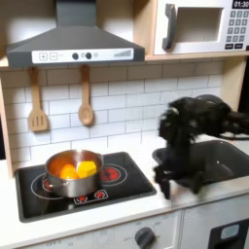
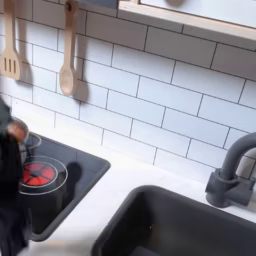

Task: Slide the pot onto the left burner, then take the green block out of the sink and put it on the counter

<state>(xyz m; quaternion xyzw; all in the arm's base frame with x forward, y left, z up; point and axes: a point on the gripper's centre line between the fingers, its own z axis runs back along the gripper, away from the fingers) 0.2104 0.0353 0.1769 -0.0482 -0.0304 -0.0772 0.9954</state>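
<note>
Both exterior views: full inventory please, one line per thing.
pot: 1, steel with orange-yellow pieces inside, on the cooktop between the burners in the first exterior view
cooktop: 1, black with red burner rings
sink: 1, dark grey
faucet: 1, dark, arched, behind the sink
counter: 1, cream-white
wooden utensils: 2, tan, hanging on the tiled wall
range hood: 1, grey
microwave: 1, top right in the first exterior view
arm and hand: 1, black, blurred, low between cooktop and sink

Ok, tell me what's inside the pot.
In the first exterior view the pot on the cooktop holds orange-yellow pieces. Its rim and those pieces hide whatever lies beneath them.
</note>
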